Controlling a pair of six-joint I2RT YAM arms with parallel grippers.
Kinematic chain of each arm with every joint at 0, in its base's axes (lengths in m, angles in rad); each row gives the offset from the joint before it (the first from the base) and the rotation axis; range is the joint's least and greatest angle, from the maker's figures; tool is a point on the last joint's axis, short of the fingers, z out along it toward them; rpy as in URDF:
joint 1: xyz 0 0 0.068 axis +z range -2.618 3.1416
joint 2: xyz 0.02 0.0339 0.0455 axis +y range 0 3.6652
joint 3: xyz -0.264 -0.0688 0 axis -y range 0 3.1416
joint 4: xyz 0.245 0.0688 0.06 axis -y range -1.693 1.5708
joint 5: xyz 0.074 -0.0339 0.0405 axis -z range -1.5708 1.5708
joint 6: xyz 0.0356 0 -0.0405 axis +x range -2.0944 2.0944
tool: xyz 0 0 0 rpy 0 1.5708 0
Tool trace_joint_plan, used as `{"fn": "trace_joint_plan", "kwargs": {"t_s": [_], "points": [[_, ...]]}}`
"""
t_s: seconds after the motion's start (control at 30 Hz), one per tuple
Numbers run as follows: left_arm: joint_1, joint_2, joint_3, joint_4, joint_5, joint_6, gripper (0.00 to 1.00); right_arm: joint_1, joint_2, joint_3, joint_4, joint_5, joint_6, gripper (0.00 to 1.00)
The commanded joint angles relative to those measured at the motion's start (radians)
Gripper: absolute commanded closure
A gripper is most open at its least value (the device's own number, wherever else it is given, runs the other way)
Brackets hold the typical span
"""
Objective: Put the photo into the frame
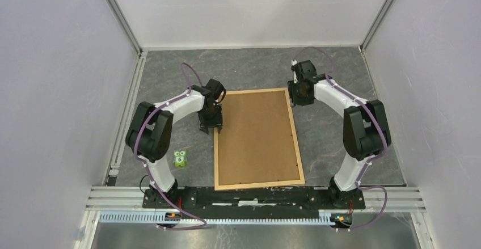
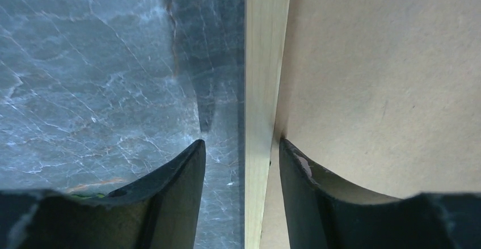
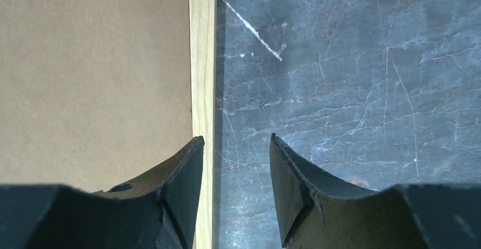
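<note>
The frame (image 1: pixel 260 185) of light wooden strips lies flat on the dark table, and a plain brown backing board (image 1: pixel 258 138) fills it. The photo is hidden. My left gripper (image 1: pixel 211 129) hangs over the frame's left strip (image 2: pixel 264 62), open (image 2: pixel 241 144), one finger on the table side and one over the board (image 2: pixel 385 79), gripping nothing. My right gripper (image 1: pixel 296 98) is at the frame's far right corner, open (image 3: pixel 235 138). Its left finger is over the right strip (image 3: pixel 202 50) beside the board (image 3: pixel 91 73), its right finger over bare table.
A small green toy figure with a number tag (image 1: pixel 180 159) stands left of the frame, near the left arm's base. White walls close in three sides, and a metal rail (image 1: pixel 255 195) runs along the near edge.
</note>
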Motion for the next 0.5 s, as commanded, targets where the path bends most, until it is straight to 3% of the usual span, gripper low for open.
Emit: {"fn": "trace_joint_plan", "kwargs": {"t_s": [0.0, 0.13, 0.47], "points": [[0.002, -0.052, -0.07, 0.028, 0.036, 0.038, 0.45, 0.035, 0.059, 0.103, -0.122, 0.153, 0.0, 0.51], [0.002, -0.032, -0.098, 0.054, 0.037, 0.042, 0.54, 0.05, 0.107, 0.154, -0.142, 0.169, 0.012, 0.6], [0.011, -0.03, -0.143, 0.084, -0.005, 0.023, 0.65, 0.096, 0.203, 0.259, -0.163, 0.159, 0.032, 0.65]]}}
